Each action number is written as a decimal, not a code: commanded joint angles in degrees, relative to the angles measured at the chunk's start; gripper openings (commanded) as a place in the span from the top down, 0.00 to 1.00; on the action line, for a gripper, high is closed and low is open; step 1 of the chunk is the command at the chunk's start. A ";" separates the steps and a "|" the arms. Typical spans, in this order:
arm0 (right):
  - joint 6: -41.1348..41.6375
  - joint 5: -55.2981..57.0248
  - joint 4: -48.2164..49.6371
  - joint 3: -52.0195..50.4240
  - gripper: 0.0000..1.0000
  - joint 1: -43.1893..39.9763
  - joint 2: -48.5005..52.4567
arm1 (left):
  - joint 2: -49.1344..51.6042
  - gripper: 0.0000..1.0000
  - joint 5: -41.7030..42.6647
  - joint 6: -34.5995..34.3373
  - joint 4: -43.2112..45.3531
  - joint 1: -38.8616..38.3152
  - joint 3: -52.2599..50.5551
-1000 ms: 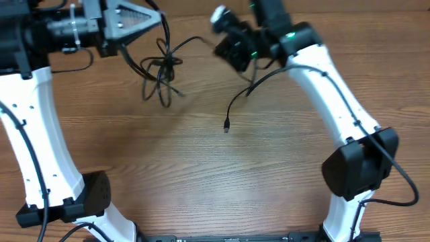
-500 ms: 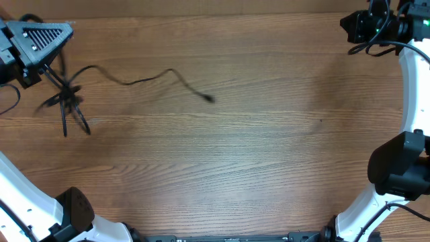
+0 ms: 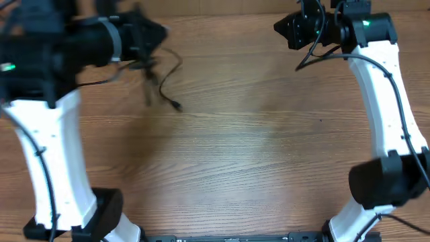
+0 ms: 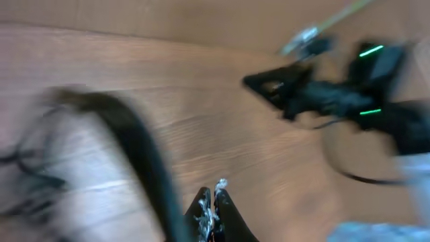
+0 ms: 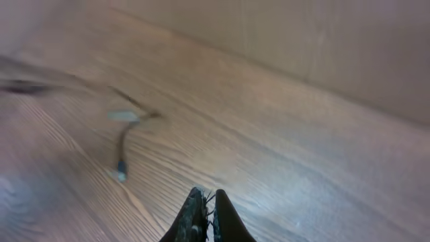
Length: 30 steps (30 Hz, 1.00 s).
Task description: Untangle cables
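The cables (image 3: 153, 72) form a small black tangle hanging just under my left gripper (image 3: 160, 31) at the back left, blurred by motion. One loose strand trails down to a plug end (image 3: 177, 106) over the table. In the left wrist view the jaws (image 4: 213, 191) are pressed together, with a thick blurred cord (image 4: 144, 154) running beside them and the tangle (image 4: 33, 175) at the left. My right gripper (image 3: 277, 27) is at the back right, shut (image 5: 205, 196), with nothing held. It looks towards a blurred cable end (image 5: 122, 168).
The wooden table (image 3: 235, 168) fills the view. The white left arm (image 3: 54, 154) stands along the left side and the white right arm (image 3: 383, 101) along the right side, each with its own black wire. The right arm (image 4: 322, 94) also shows in the left wrist view.
The left gripper has swung right from the far left edge, carrying the tangle, and the loose strand has drawn in. The right gripper has come left from the far right corner.
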 commanded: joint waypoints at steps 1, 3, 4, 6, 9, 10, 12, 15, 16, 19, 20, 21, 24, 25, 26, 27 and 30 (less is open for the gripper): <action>0.24 -0.31 0.28 0.94 0.96 0.00 -8.13 | 3.63 0.96 -20.65 8.41 1.55 -8.26 0.48; 0.22 -0.28 0.11 0.94 0.96 0.13 -10.58 | 6.51 0.96 -26.21 12.68 2.21 -12.22 0.48; 0.22 -0.26 0.11 0.94 0.96 0.13 -11.89 | 8.46 0.96 -30.16 15.21 2.36 -14.14 0.48; 0.20 -0.26 0.00 0.94 0.96 0.11 -13.77 | 11.93 0.96 -38.27 16.92 2.56 -16.48 0.48; 0.20 -0.26 -0.63 0.94 0.96 0.13 -15.76 | 17.90 0.96 -46.14 17.33 2.29 -18.12 0.48; 0.20 -0.26 -1.01 0.94 0.96 0.11 -16.11 | 19.91 0.96 -46.03 17.81 2.10 -18.29 0.48; 0.20 -0.24 -2.01 0.94 0.96 0.11 -16.31 | 23.82 0.83 -46.49 17.81 1.77 -18.51 0.48; 0.20 2.19 -5.03 0.83 0.80 0.13 -16.04 | 26.97 0.00 -54.66 9.60 -0.46 -18.56 0.48; 0.20 3.13 -6.08 0.81 0.63 0.13 -15.78 | 27.06 0.00 -56.06 7.41 -1.20 -18.43 0.48; 0.22 3.61 -8.70 0.79 0.37 0.17 -14.03 | 25.05 0.00 -56.06 4.26 -2.36 -17.53 1.20; 0.26 3.61 -9.18 0.74 0.34 0.24 -13.22 | 23.87 0.00 -55.78 3.32 -2.62 -17.18 1.68; 0.50 3.61 -9.49 0.55 0.32 0.42 -12.57 | 22.53 0.00 -55.19 2.69 -2.91 -16.85 2.19; 2.32 2.71 -9.81 -1.36 0.32 1.86 -10.05 | 16.81 0.00 -50.88 1.70 -3.28 -15.56 3.48; 2.38 1.57 -9.70 -2.67 0.32 2.71 -9.16 | 13.90 0.00 -48.89 0.87 -3.15 -14.86 3.61; 2.43 0.92 -9.46 -3.61 0.32 3.30 -8.61 | 12.41 0.00 -47.98 0.46 -3.04 -14.51 3.61; 3.58 0.52 -8.94 -5.07 0.33 4.42 -7.82 | 10.14 0.00 -46.53 -0.15 -2.84 -13.86 3.61; 8.13 0.61 -6.60 -9.75 0.32 8.24 -5.95 | 4.61 0.00 -43.63 -0.28 -2.93 -12.48 3.61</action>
